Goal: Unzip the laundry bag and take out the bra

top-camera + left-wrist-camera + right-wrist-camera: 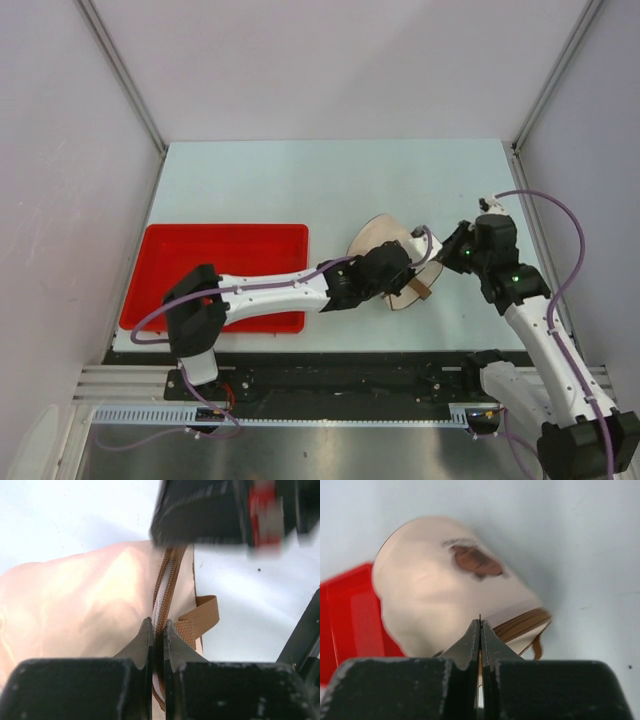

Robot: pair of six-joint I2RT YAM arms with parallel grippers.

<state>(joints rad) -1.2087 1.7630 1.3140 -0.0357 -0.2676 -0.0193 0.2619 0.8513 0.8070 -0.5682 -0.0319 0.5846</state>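
Left wrist view: left gripper (pixel 159 627) is pinching the laundry bag (pixel 85 605) on its zipper, running straight ahead; right gripper (pixel 480 625) is clenching shut on the bag's edge.

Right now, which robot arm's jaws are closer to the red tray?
Left. The left jaws pinch the laundry bag's zipper, right of the red tray; the right jaws pinch its edge farther right.
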